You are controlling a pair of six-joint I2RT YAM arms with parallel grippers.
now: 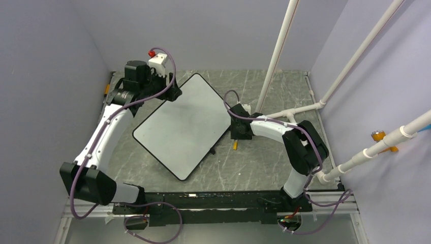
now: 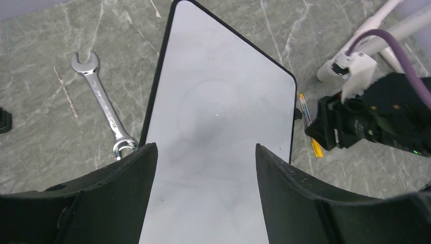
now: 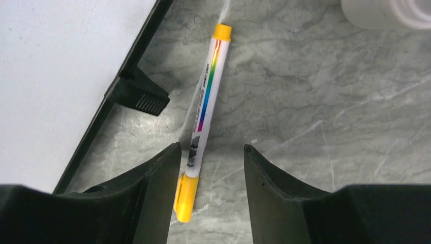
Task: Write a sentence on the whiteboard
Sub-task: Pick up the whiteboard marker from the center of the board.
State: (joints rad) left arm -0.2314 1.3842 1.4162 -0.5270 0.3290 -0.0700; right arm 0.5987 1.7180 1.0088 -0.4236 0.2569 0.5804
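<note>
A: Fingers of the right gripper?
B: Apart, straddling the marker on the table, just beside the frame of the whiteboard.
A: And the left gripper?
B: Apart too, above the whiteboard, flat on the table between both arms, a wrench alongside.

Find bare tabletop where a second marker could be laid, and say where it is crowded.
Free: the tabletop between the whiteboard and the base rail, and the far strip between board and white pipe. Crowded: the board's right edge, where the right gripper straddles the marker; a wrench lies by its far-left edge.
</note>
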